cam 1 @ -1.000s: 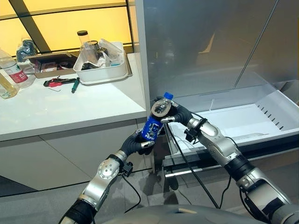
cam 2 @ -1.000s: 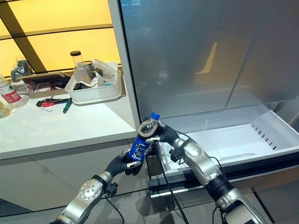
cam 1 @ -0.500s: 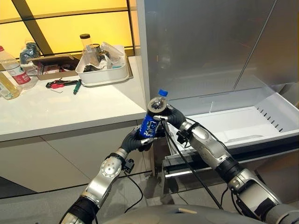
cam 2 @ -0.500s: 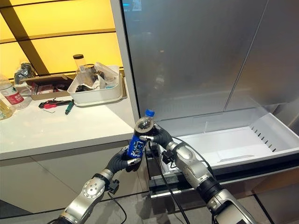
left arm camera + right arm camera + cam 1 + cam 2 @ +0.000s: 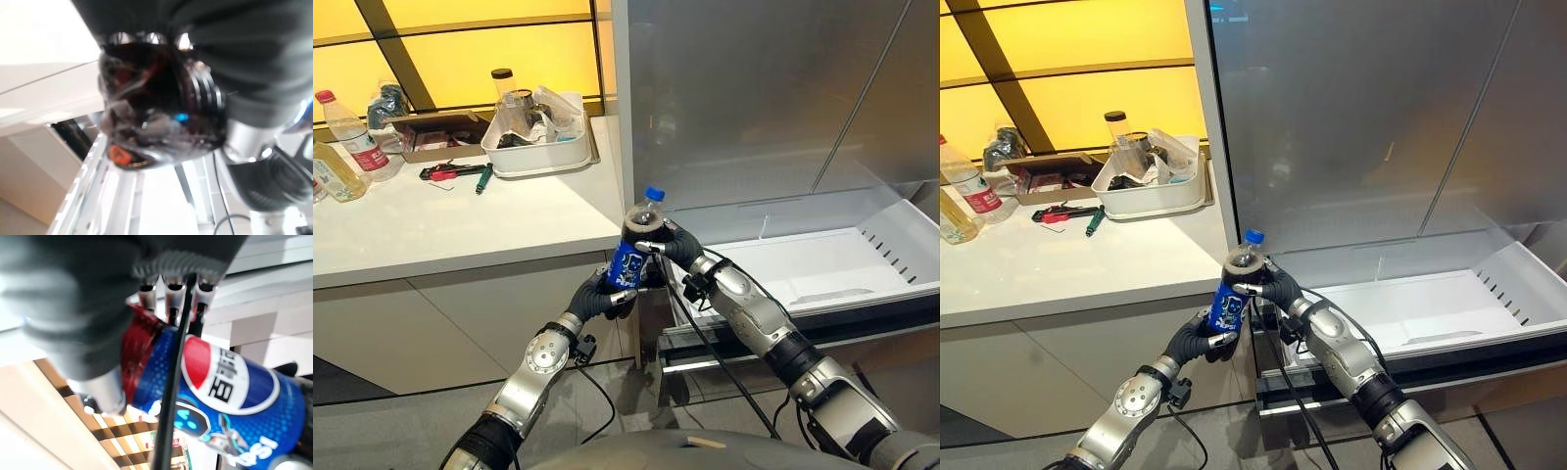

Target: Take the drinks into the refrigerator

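Hands (image 5: 607, 296) grip bottle (image 5: 629, 257) (drawer (image 5: 822, 262) open).

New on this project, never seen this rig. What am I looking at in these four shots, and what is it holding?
It's a humanoid robot with two arms ending in fingered hands. The two wide pictures come from a stereo camera on its head, looking down; the two close ones come from cameras on each wrist.

Both hands grip one cola bottle: the left hand is curled round its lower part, the right hand round the upper part near the blue cap. The wrist views show that same bottle from very close.

To the robot's right, the refrigerator has its white bottom drawer pulled out. To its left, a white counter carries a white tub of odds and ends, some hand tools, a cardboard box and plastic bottles.
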{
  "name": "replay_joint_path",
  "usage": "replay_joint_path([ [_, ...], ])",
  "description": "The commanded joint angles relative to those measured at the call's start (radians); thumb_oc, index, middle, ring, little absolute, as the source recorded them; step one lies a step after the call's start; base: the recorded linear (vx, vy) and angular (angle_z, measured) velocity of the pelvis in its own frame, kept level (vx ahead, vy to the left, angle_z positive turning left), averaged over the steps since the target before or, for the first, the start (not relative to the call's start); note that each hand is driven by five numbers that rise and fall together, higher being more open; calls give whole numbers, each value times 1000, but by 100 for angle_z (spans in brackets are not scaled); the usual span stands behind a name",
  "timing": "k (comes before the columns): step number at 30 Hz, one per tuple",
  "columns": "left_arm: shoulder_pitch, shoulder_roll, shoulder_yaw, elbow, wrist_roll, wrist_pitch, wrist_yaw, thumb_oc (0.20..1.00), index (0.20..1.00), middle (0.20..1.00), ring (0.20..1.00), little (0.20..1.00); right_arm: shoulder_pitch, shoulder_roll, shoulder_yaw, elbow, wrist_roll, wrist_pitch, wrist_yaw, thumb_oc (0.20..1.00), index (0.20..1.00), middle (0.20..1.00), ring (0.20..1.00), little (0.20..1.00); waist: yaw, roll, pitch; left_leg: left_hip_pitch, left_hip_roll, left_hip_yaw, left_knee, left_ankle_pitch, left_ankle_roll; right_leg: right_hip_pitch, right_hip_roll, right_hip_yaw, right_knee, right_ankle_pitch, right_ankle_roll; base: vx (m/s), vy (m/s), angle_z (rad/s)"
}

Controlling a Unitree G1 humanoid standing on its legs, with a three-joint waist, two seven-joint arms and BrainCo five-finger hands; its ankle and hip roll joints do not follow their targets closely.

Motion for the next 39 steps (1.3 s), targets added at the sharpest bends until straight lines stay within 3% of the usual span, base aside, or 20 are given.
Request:
replay_joint_path([
  [1, -124, -24, 67, 11, -45, -119, 16, 1000, 1000, 1000, 1000, 1000, -25, 11, -116, -98, -1, -88, -17, 200, 200, 200, 200, 200, 9, -34, -5, 81, -47, 27, 7, -165, 71, -59, 5, -8, 10, 34, 12, 0, 0, 0],
  [11, -73, -38, 118, 34, -95, -109, -5, 1000, 1000, 1000, 1000, 1000, 44, -36, -228, -180, -30, -107, -42, 200, 200, 200, 200, 200, 7, -31, -4, 80, -46, 31, 7, -164, 71, -63, 5, -3, 8, 36, 12, 0, 0, 0],
  [22, 23, -51, 201, 12, -196, -90, -51, 1000, 1000, 1000, 1000, 1000, 115, -113, -446, -261, -56, -149, -98, 200, 200, 200, 200, 200, 6, -29, -4, 74, -48, 28, 7, -164, 73, -69, 8, -3, 8, 37, 13, 0, 0, 0],
  [33, 106, -37, 242, -98, -288, -81, -118, 1000, 1000, 1000, 1000, 1000, 116, -250, -679, -334, -52, -210, -165, 200, 200, 200, 200, 200, -1, -34, -1, 56, -53, 29, 7, -153, 76, -90, 9, 4, 8, 49, 17, -6, 1, 0],
  [39, 154, -10, 273, -173, -330, -81, -142, 1000, 1000, 1000, 1000, 1000, 140, -330, -710, -263, -135, -193, -197, 200, 200, 200, 200, 200, 1, -36, 5, 54, -52, 29, 7, -163, 75, -92, 11, 7, 8, 43, 19, 0, 0, 0],
])
